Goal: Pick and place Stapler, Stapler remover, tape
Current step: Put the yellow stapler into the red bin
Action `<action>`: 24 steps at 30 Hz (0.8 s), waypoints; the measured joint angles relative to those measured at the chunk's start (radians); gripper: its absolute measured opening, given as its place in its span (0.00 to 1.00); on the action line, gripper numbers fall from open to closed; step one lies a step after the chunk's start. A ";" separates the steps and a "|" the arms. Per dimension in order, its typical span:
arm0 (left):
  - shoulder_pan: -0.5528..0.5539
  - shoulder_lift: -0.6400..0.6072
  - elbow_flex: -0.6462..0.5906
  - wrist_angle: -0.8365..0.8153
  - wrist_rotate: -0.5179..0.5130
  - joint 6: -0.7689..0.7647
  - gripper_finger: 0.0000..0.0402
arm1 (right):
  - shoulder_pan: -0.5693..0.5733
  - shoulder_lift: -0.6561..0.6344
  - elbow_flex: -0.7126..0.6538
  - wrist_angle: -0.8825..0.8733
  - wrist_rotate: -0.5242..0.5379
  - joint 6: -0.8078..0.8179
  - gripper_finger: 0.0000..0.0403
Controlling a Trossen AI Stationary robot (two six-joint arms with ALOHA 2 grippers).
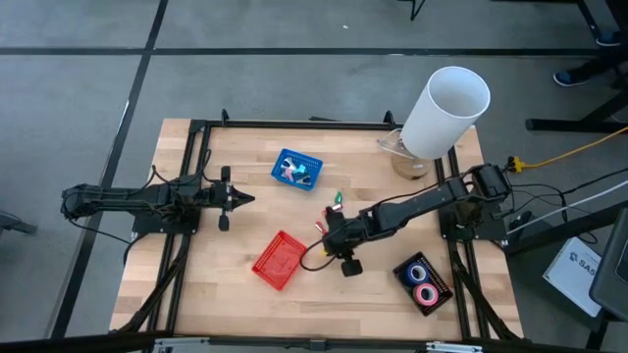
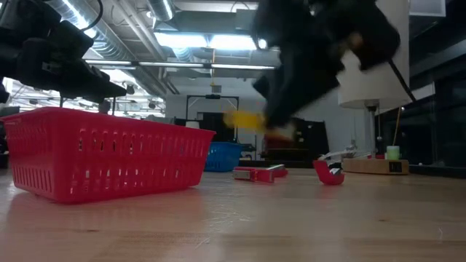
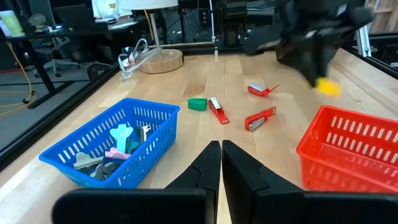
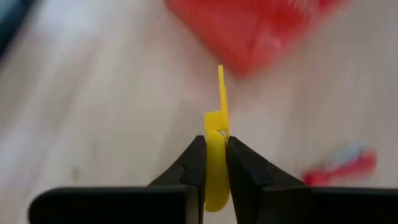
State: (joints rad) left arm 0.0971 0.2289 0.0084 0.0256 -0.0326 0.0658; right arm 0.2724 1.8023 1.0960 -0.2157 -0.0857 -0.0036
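High view: my right gripper [image 1: 330, 233] sits mid-table, just beside the red basket [image 1: 279, 260] on its far-right corner side. The black tray [image 1: 424, 282] near the front right edge holds tape rolls [image 1: 422, 281], one blue, one pink. My left gripper [image 1: 238, 199] waits over the left part of the table, near the blue basket [image 1: 297, 169].

Low view: my right arm hangs above the wood, a small yellow piece [image 2: 244, 120] at its tip, clear of the table. Red staplers [image 2: 258, 173] lie on the board beyond the red basket.

Left wrist view: my left fingers [image 3: 208, 167] are pressed together on nothing. The blue basket holds small pastel pieces; what they are I cannot tell. Three red staplers and a green item [image 3: 197, 104] lie near each other in the middle.

Right wrist view: my right fingers [image 4: 194, 163] pinch the yellow piece on its flat sides, a thin tab of it standing past the tips.

Judgement: light, stiff plastic, smooth-faced, likely to pivot or slip in a narrow pinch. Hold it low on the thicker body, not the thin tab, and keep the squeeze even.
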 joint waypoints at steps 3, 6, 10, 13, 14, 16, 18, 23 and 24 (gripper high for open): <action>0.000 0.000 0.000 0.000 0.000 0.000 0.02 | 0.001 -0.001 0.053 -0.035 0.005 -0.089 0.11; 0.000 0.000 0.000 0.000 0.000 0.000 0.02 | -0.006 -0.001 0.101 -0.064 0.011 -0.187 0.11; 0.000 0.000 0.000 0.000 0.000 0.000 0.02 | -0.028 0.001 0.162 -0.069 0.009 -0.284 0.11; 0.000 0.000 0.000 0.000 0.000 0.000 0.03 | -0.047 0.021 0.237 -0.066 0.006 -0.322 0.11; 0.000 0.000 0.000 0.000 0.000 0.000 0.03 | -0.054 0.034 0.267 -0.066 0.006 -0.327 0.11; 0.000 0.000 0.000 0.000 0.000 0.000 0.03 | -0.066 0.071 0.334 -0.066 -0.004 -0.341 0.11; 0.000 0.000 0.000 0.000 0.000 0.000 0.02 | -0.078 0.117 0.405 -0.066 -0.032 -0.351 0.11; 0.000 0.000 0.000 0.000 0.000 0.000 0.02 | -0.095 0.232 0.557 -0.064 -0.138 -0.352 0.11; 0.000 0.000 0.000 0.000 0.000 0.000 0.02 | -0.097 0.254 0.579 -0.065 -0.161 -0.352 0.11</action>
State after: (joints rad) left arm 0.0971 0.2291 0.0086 0.0257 -0.0326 0.0658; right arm 0.1749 2.0565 1.6746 -0.2810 -0.2471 -0.3561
